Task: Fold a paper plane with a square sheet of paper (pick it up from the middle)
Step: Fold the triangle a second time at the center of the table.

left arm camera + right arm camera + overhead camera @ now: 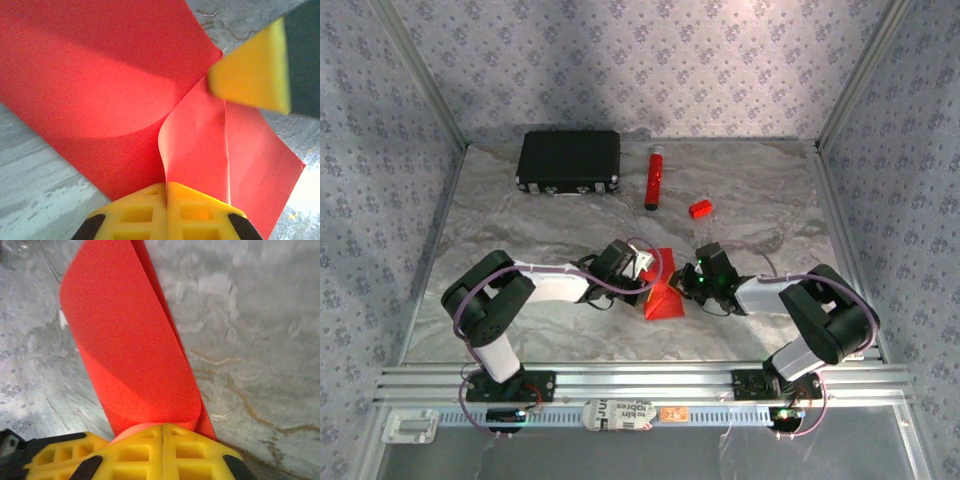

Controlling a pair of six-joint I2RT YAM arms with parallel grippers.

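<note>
A: While both arms reach low and inward, elbows out, where is the square sheet of paper (665,298)?
B: Between them at mid-table (550,220), bent and curling.
A: And the fingers?
B: The left gripper (166,189) pinches a raised fold, pads pressed together. The right gripper (163,430) presses on the paper along the fold.

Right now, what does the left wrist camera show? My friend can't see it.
The left gripper, shut, pinches up a ridge of the red paper. Another yellow fingertip touches the paper at upper right, and the grey marbled table lies underneath.
</note>
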